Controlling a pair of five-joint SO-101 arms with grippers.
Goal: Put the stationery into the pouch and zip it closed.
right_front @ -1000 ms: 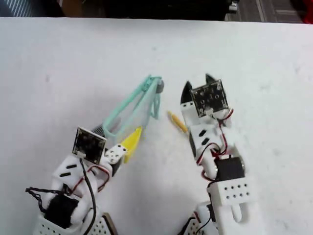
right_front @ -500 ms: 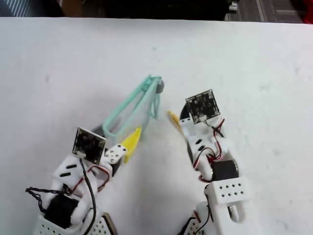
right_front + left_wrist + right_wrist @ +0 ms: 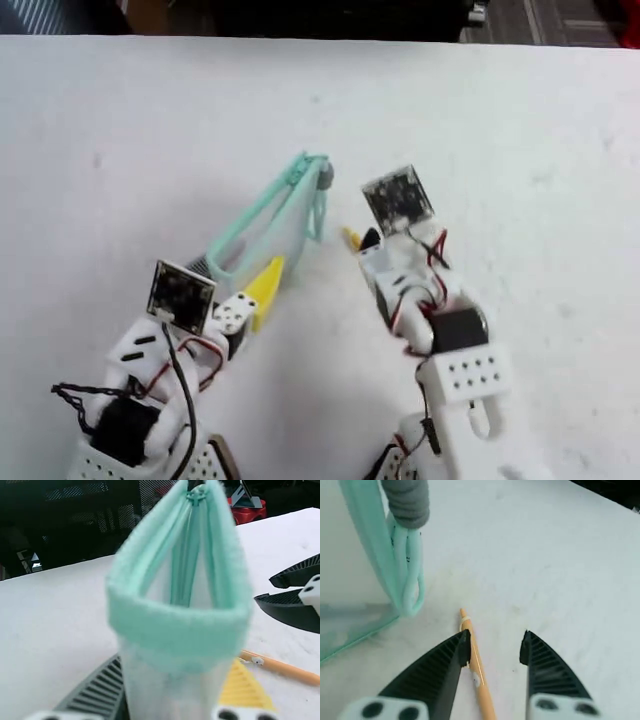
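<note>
A clear pouch (image 3: 268, 222) with mint-green trim stands on edge on the white table, its zipper mouth (image 3: 186, 570) gaping. My left gripper (image 3: 236, 272) is shut on the pouch's near end, a grey finger (image 3: 92, 695) on one side and a yellow one (image 3: 243, 690) on the other. A thin yellow pencil (image 3: 350, 238) lies flat just to the right of the pouch. My right gripper (image 3: 495, 647) stands open low over the pencil (image 3: 476, 666), with one black finger above it and the other finger apart from it. In the left wrist view those black fingers (image 3: 295, 596) show beyond the pencil (image 3: 280, 668).
A grey tab with mint loops (image 3: 408, 510) hangs at the pouch's far end, close to my right gripper. White table (image 3: 500, 120) stretches open behind and to the right. A dark edge runs along the back.
My right arm has swung left and drawn in, bringing its open fingers above the pencil. The left arm and the pouch have stayed put.
</note>
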